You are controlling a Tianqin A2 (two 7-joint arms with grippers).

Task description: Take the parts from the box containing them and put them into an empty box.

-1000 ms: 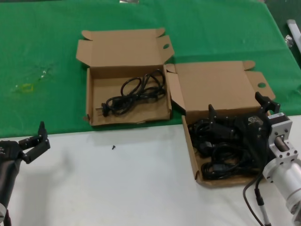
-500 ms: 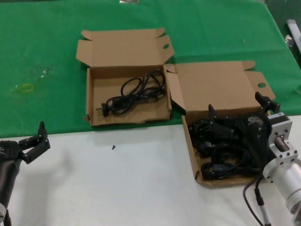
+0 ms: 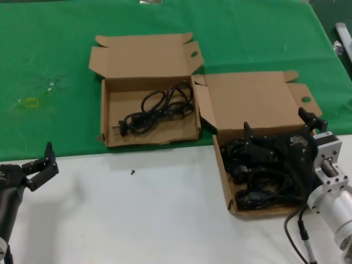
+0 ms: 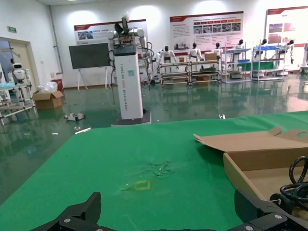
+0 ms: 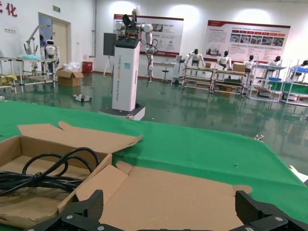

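Observation:
The box containing the parts (image 3: pixel 224 177) sits at the right with its lid (image 3: pixel 250 102) folded back. A pile of black cables (image 3: pixel 258 179) fills it. My right gripper (image 3: pixel 278 125) hangs open over the far end of that pile, holding nothing; in the right wrist view it (image 5: pixel 171 208) faces the lid (image 5: pixel 168 192). The other box (image 3: pixel 151 137) stands left of it and holds one coiled black cable (image 3: pixel 157 107), also seen as the cable (image 5: pixel 43 173). My left gripper (image 3: pixel 47 163) rests open and empty over the white table at the near left, the gripper (image 4: pixel 168 211) looking across the green cloth.
A green cloth (image 3: pixel 49 55) covers the far table, with a small yellow scrap (image 3: pixel 30 102) at the left. The white tabletop (image 3: pixel 137 214) lies in front, with a tiny black speck (image 3: pixel 132 172) on it. A grey cable (image 3: pixel 302 236) trails from my right arm.

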